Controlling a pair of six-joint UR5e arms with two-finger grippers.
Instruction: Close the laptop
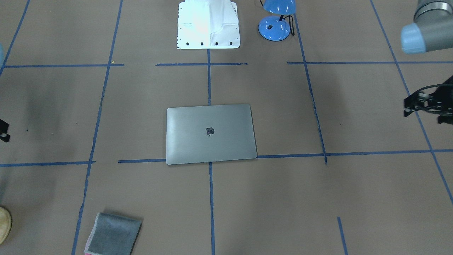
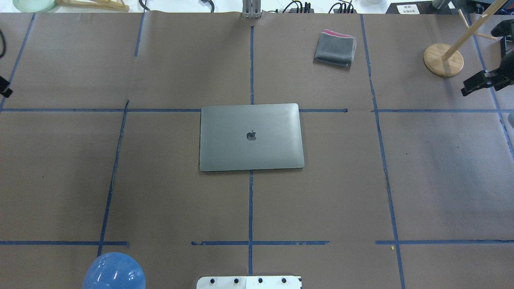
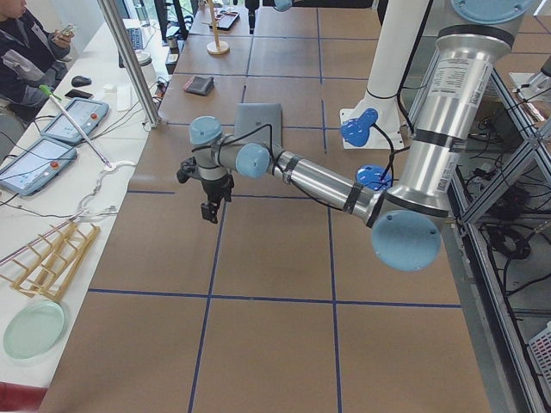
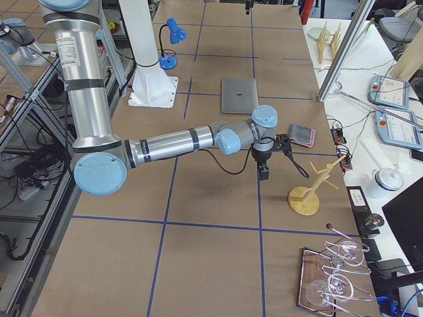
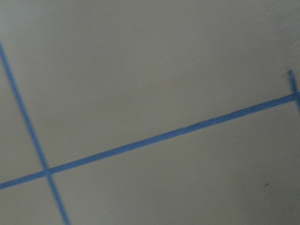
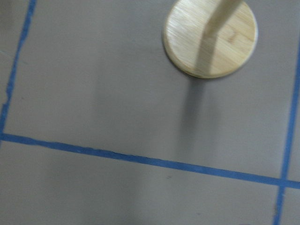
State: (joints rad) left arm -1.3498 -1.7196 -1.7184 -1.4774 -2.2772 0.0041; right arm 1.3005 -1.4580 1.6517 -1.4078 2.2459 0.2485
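One lid lies flat: the laptop (image 2: 251, 137) sits shut at mid-table, logo up. The blue desk lamp (image 1: 274, 28) stands nearer the robot than the laptop, and a folded grey cloth (image 2: 335, 49) lies beyond it. The closing looks done, so I judge the best course is to hold both arms wide of the laptop and not press the lid again.

The left gripper (image 1: 410, 105) hangs well off the laptop's left side. The right gripper (image 2: 468, 87) hangs well off its right, near a wooden stand's base (image 2: 443, 60). Each forearm stretches outward with the wrist pointing down. The left gripper's fingers are spread, but I cannot tell whether the right gripper's are spread or together.
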